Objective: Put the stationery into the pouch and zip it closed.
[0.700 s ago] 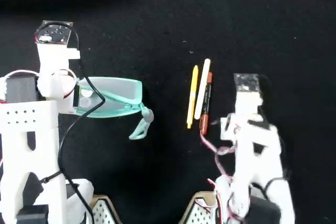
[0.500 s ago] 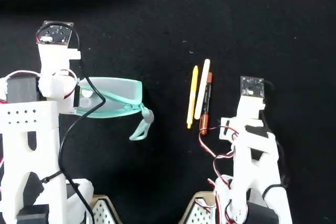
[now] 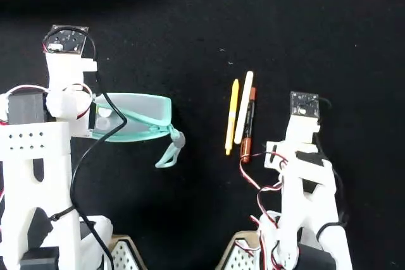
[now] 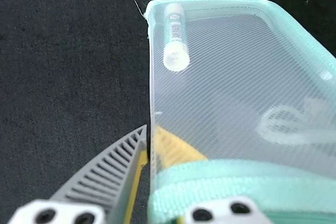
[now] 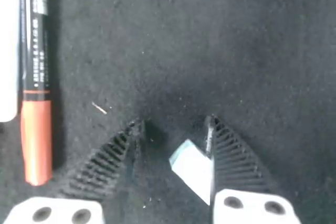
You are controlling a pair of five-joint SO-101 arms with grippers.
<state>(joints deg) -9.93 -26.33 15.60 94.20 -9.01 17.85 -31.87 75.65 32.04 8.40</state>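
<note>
While the black table (image 3: 190,30) is bearing three loose pens, the task is barely beginning. The pouch (image 3: 136,117), lying toward nine o'clock, is apparently gaping unzipped, the left gripper (image 4: 149,135) pinching its rim and one capped tube (image 4: 174,38) sitting inside. The right gripper (image 5: 173,124), jaws parted and empty, is hovering at three o'clock of the orange-capped marker (image 3: 247,128), white pen (image 3: 243,107) and yellow pen (image 3: 231,117).

Left arm (image 3: 38,150) stands at the table's (image 3: 190,30) left edge, left gripper (image 4: 148,148) clamped on the pouch (image 4: 220,77) rim. Right arm (image 3: 304,175) stands near the front edge, right gripper (image 5: 175,125) pointed down, fingers apart.
</note>
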